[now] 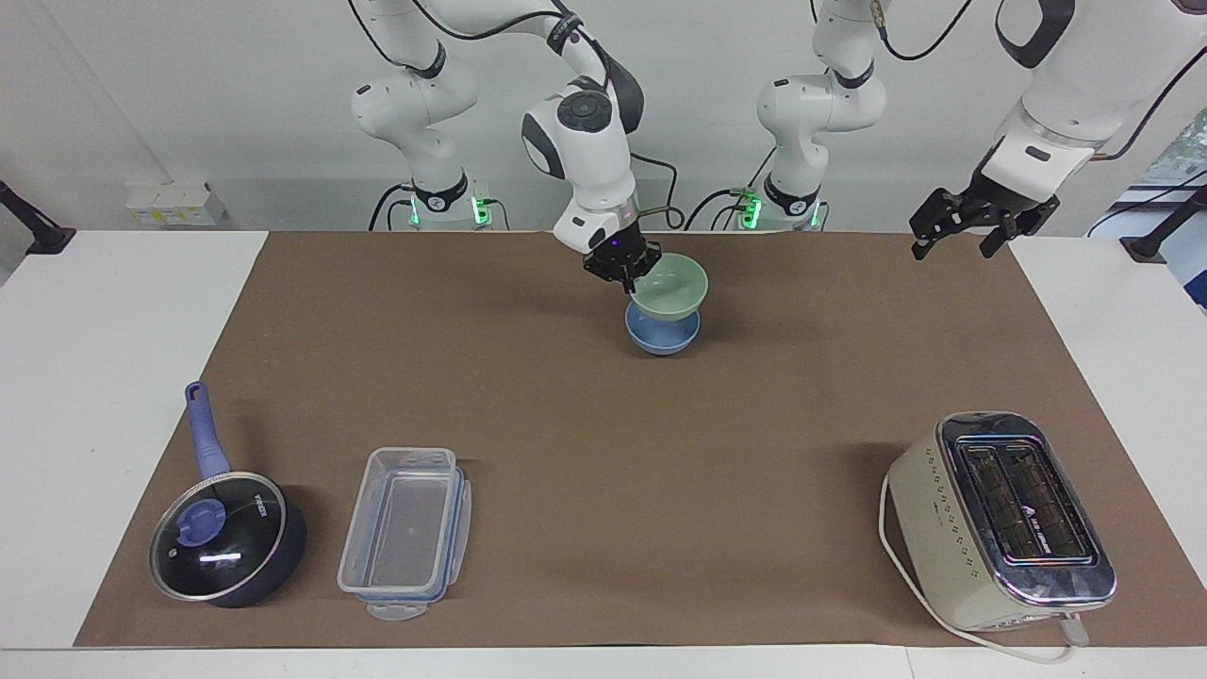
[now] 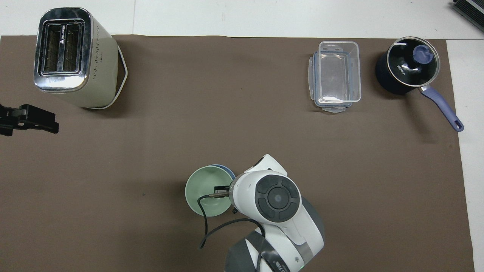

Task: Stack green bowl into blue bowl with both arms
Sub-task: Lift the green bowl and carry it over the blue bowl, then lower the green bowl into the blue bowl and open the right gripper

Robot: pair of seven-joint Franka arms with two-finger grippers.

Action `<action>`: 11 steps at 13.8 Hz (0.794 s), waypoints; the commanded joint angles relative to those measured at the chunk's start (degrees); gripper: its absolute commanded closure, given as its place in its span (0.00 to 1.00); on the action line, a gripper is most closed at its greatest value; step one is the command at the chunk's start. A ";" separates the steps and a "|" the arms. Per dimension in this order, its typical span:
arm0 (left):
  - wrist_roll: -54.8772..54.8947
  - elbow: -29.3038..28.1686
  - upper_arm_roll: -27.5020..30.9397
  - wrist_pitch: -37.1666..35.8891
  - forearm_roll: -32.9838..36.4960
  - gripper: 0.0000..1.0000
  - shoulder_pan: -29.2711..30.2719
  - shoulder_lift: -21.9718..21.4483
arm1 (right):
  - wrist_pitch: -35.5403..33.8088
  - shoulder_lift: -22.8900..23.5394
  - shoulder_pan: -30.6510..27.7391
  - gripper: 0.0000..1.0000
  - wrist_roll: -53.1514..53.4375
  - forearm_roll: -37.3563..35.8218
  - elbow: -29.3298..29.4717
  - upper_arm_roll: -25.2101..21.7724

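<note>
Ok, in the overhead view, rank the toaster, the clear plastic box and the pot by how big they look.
1. toaster
2. and 3. plastic box and pot: too close in apparent size to rank, the pot's long handle making it unsure.
</note>
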 commanded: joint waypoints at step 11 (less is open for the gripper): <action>-0.05 0.95 -0.38 -1.06 0.77 0.00 0.48 0.30 | 4.85 4.46 -0.29 1.00 1.94 -3.59 -0.96 -0.35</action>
